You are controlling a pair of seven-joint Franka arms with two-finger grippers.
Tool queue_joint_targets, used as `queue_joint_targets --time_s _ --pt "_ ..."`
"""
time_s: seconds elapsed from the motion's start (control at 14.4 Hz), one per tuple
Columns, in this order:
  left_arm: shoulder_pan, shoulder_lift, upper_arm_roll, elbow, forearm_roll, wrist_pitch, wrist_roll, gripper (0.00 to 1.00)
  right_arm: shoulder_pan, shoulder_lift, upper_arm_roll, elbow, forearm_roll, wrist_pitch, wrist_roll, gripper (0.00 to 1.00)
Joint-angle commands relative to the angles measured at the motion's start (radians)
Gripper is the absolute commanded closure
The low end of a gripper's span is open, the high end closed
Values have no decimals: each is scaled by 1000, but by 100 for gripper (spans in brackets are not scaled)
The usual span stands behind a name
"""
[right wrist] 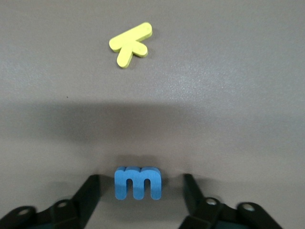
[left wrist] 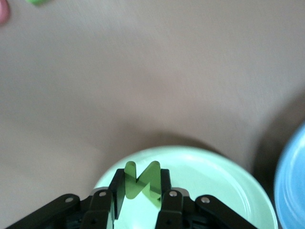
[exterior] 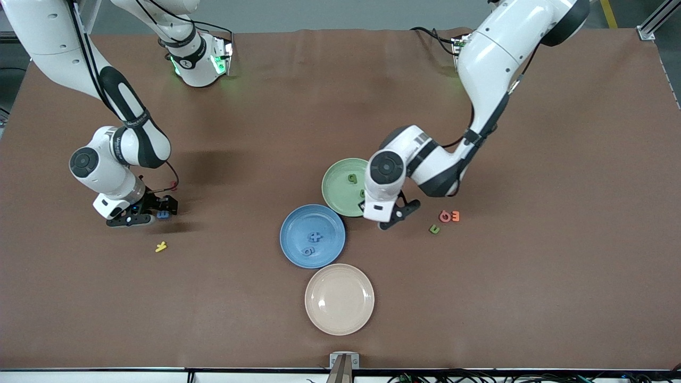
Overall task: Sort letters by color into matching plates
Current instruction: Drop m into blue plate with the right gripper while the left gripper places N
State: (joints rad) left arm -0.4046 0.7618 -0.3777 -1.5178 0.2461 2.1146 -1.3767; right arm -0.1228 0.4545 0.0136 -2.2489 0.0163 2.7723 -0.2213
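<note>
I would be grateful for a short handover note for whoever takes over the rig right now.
Left gripper: shut on a green letter, over the green plate.
Right gripper: open, straddling a blue letter m on the table toward the right arm's end.
Done: two letters in the blue plate, one in the green plate.
Left: release the held green letter, grasp the blue m, and collect the green letter beside the red and orange ones.

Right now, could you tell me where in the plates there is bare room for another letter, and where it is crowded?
The cream plate is bare. The blue plate holds two blue letters near its middle; its rim band is free. The green plate is crowded at the left arm's end: the left gripper holds a green letter there.
</note>
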Motion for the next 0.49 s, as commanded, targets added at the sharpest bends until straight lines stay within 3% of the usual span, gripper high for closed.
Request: queue_joint_targets --time_s 0.0,0.14,0.28,0.42 --pt "-43 5 8 1 -8 22 -19 85 -1 1 5 -11 1 16 2 76" --pt "-78 26 8 22 -10 33 -27 85 0 0 5 -6 2 12 5 97" --pt "-109 53 10 44 -11 74 -28 85 12 -11 19 3 2 7 32 100" --pt "-125 77 11 67 -10 125 -36 85 50 -23 23 64 1 -109 113 100"
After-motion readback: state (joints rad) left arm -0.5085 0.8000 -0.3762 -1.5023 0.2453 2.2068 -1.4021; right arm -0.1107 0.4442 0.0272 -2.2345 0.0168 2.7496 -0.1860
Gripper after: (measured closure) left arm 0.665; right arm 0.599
